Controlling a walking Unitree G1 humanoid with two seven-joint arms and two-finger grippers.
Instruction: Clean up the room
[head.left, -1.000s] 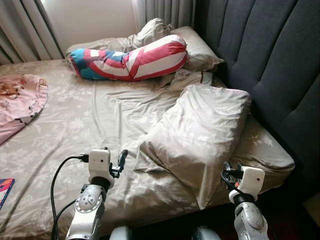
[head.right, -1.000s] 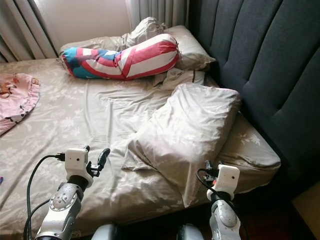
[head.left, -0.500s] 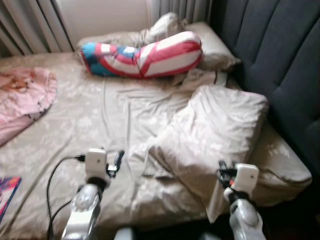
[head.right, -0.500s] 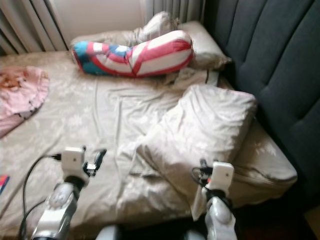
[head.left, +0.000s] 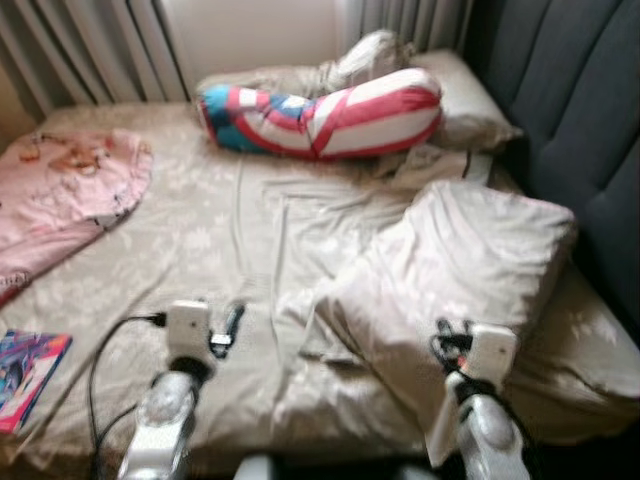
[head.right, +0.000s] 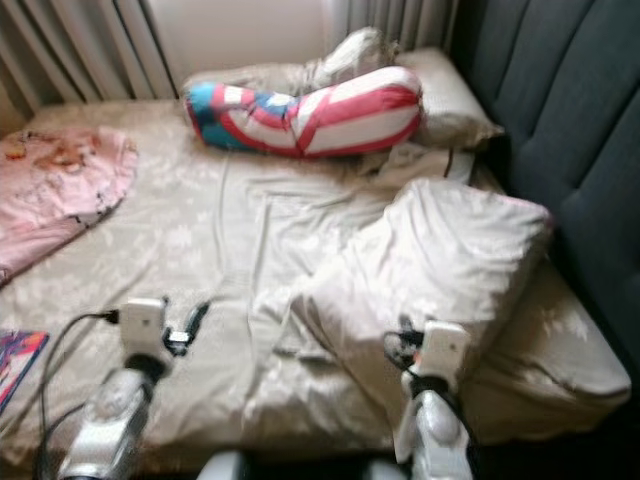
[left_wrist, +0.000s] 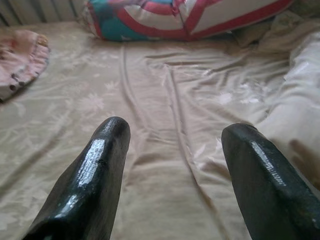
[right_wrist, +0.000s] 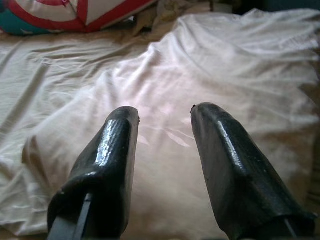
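From the head views the beige pillow (head.left: 460, 265) is seen lying slantwise, near-left to far-right, directly beyond the right gripper (head.left: 447, 345), while in the wrist views the right gripper's fingers (right_wrist: 112, 145) are parted and empty over it and the left gripper (left_wrist: 175, 150) is spread wide over bare sheet (left_wrist: 165, 95).

Bed (head.left: 200, 230) w/ beige floral sheet, dark padded headboard (head.left: 560, 90) at right, grey curtains (head.left: 90, 50), pale wall (head.left: 250, 35) btwn.
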